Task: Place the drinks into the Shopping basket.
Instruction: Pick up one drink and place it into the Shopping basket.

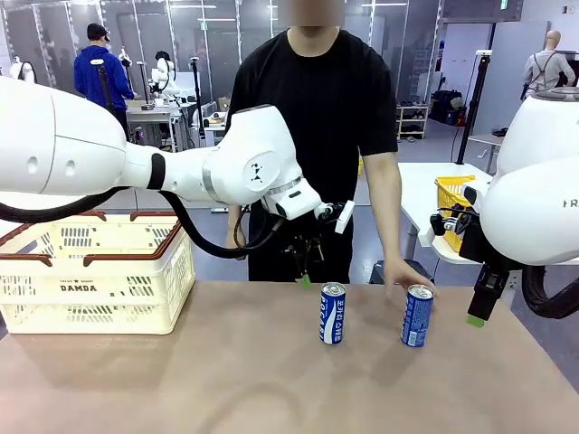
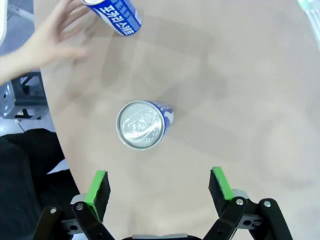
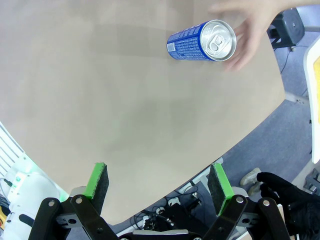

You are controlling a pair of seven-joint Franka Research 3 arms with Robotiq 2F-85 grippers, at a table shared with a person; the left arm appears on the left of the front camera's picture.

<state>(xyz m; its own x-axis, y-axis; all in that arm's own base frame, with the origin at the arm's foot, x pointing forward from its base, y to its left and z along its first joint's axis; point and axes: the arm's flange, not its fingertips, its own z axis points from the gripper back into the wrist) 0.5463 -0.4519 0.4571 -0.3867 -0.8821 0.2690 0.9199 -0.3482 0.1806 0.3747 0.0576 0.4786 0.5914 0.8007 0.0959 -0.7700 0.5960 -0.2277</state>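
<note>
My left claw (image 2: pixel 159 179), spread wide above the slim blue metal can (image 2: pixel 141 124), sits off-centre; descending like this risks toppling it.

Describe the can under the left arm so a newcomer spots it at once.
On the brown table, right of the cream basket, two blue cans stand upright. Yours is the middle can, below the left end effector; the right-hand can has the person's hand by it.
</note>
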